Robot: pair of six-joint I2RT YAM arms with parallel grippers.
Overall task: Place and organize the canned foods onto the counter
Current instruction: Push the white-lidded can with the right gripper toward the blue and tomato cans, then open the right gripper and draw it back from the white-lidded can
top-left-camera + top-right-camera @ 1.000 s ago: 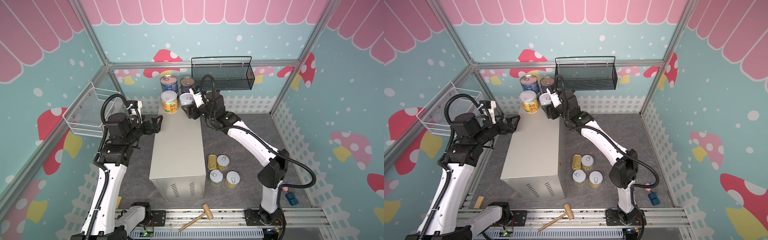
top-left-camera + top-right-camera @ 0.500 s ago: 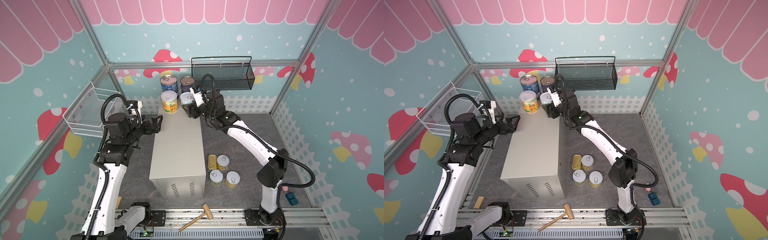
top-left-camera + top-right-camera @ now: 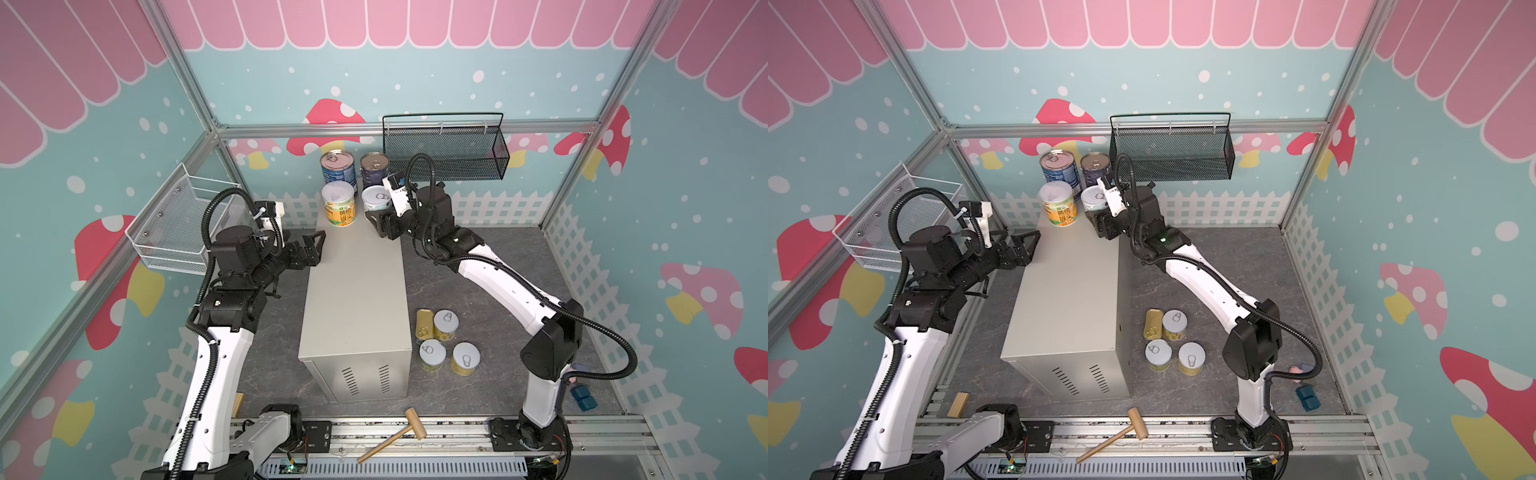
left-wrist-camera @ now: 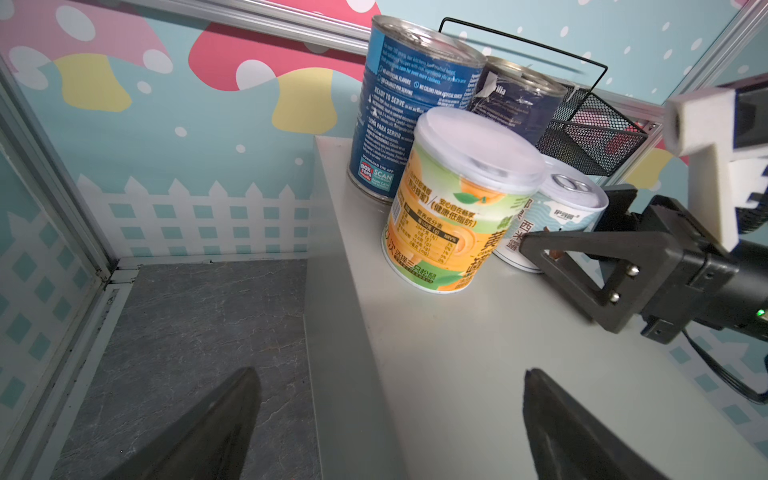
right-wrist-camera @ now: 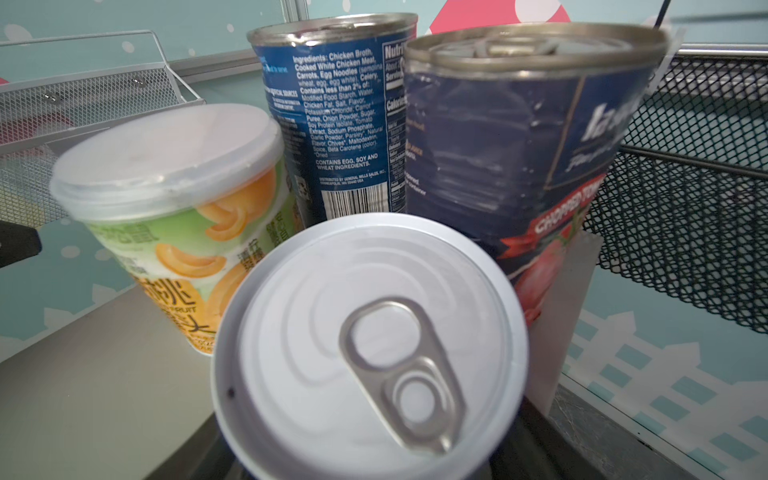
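The right gripper [image 3: 376, 212] is closed around a white can [image 3: 375, 198] at the far end of the counter [image 3: 357, 291] — the can is kept upright, its base seemingly on the top. A peach can [image 3: 340, 204] is stood just beside it, with a blue can [image 3: 337, 166] and a navy can [image 3: 374, 167] behind. The left gripper [image 3: 318, 248] is held wide open and empty at the counter's left edge. Three short cans [image 3: 446, 324] and a gold tin [image 3: 424, 324] are seen on the floor, right of the counter.
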